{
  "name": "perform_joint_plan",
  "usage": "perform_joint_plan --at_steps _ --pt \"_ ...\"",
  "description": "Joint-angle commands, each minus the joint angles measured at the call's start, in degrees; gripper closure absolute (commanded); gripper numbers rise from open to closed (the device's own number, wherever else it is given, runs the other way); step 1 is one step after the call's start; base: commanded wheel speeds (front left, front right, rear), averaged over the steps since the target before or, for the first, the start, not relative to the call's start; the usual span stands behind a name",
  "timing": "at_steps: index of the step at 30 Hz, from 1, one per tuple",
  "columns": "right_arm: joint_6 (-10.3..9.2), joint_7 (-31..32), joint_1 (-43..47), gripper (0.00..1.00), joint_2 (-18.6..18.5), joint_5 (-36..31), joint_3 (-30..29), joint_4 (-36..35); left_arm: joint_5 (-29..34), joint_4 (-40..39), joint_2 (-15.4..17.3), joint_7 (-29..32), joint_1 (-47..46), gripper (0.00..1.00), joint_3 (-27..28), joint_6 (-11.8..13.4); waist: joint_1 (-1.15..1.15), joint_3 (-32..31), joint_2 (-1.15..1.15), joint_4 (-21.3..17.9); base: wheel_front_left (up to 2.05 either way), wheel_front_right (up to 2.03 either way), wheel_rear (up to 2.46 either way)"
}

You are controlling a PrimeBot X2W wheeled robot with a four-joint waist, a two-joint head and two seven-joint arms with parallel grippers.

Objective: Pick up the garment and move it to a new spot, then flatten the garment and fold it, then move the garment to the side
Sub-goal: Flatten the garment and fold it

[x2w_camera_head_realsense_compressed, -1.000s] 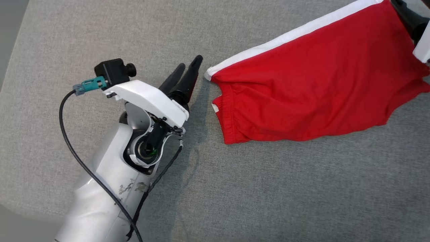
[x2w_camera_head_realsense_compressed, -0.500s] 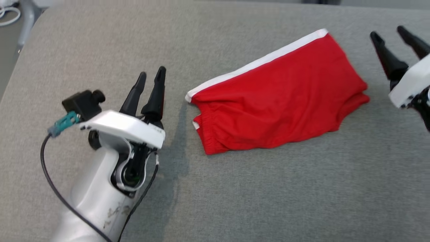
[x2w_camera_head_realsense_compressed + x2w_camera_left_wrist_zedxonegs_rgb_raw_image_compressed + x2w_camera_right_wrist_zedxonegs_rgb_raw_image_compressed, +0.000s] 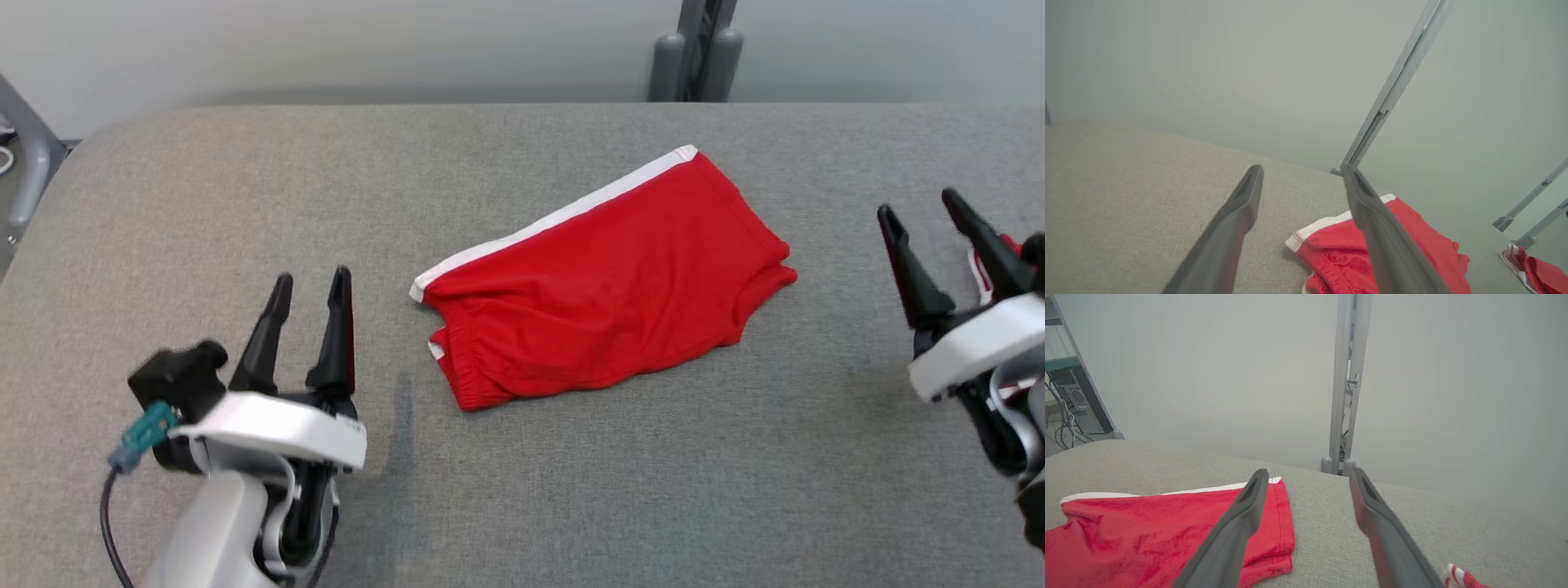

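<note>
Red shorts [image 3: 604, 282] with a white side stripe lie folded in the middle of the grey cloth table [image 3: 571, 490]; they also show in the left wrist view [image 3: 1412, 241] and the right wrist view [image 3: 1167, 531]. My left gripper [image 3: 310, 282] stands open to the left of the shorts, apart from them, with nothing between its fingers. At the right edge my right gripper [image 3: 918, 204] is open too, clear of the shorts' leg end. From the wrists, the left gripper [image 3: 1302, 169] and right gripper [image 3: 1308, 473] show spread fingers.
A second red and white cloth [image 3: 988, 265] lies behind my right gripper, also seen as a cloth [image 3: 1461, 577] and cloth [image 3: 1535, 269]. Grey posts [image 3: 694, 49] stand behind the table's far edge. A metal leg [image 3: 28, 155] rises at far left.
The head camera has pulled back and tilted up, so the table's far edge shows. Both grippers have drawn back from the shorts; the right one let go of the leg end, and the left one is still open.
</note>
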Motion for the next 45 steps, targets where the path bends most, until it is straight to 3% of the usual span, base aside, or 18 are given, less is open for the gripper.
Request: perform_joint_plan --at_steps 1,5,10,18,22,28,34,45 --pt "-0.04 -0.83 3.03 0.0 1.38 -2.26 -2.47 -1.09 2.86 -1.37 -0.69 -0.22 3.14 0.0 1.47 0.24 0.0 -1.23 0.0 -0.91 0.0 0.0 0.0" --pt "-0.04 -1.64 7.35 0.0 3.19 -8.49 -5.94 -3.28 7.52 -3.34 -2.34 -0.23 7.01 0.0 4.06 0.23 0.0 -2.16 0.0 -1.34 0.0 0.0 0.0" --pt "-0.05 -2.1 15.58 0.0 8.88 -15.23 -13.84 -7.64 14.57 -4.22 -5.07 -0.24 12.51 0.0 6.66 -1.89 0.0 -3.16 0.0 -1.27 0.0 0.0 0.0" --pt "-0.04 -2.09 24.54 0.0 16.38 -19.44 -19.61 -12.59 22.43 -6.14 -7.63 -0.24 18.01 0.0 10.61 -5.38 0.0 -4.22 0.0 -0.71 0.0 0.0 0.0" --pt "-0.04 -2.1 26.0 0.0 17.81 -20.14 -20.11 -12.85 24.14 -6.51 -7.97 -0.25 19.46 0.0 11.42 -6.19 0.0 -4.54 0.0 -0.56 0.0 0.0 0.0" --pt "-0.04 -2.1 26.7 0.0 18.41 -20.21 -20.52 -12.63 22.29 -7.71 -7.98 -0.18 19.91 0.0 10.37 -5.06 0.0 -4.64 0.0 -0.33 0.0 0.0 0.0" --pt "-0.04 -0.16 26.31 0.0 19.47 -16.55 -21.52 -10.21 21.96 -7.84 -7.99 -0.18 19.58 0.0 9.2 -4.37 0.0 -4.23 0.0 0.38 0.0 0.0 0.0" --pt "-0.04 10.4 19.53 0.0 21.05 -0.89 -26.09 -1.52 20.97 -7.57 -7.99 -0.18 17.03 0.0 5.77 -3.53 0.0 -0.71 0.0 6.1 0.0 0.0 0.0"
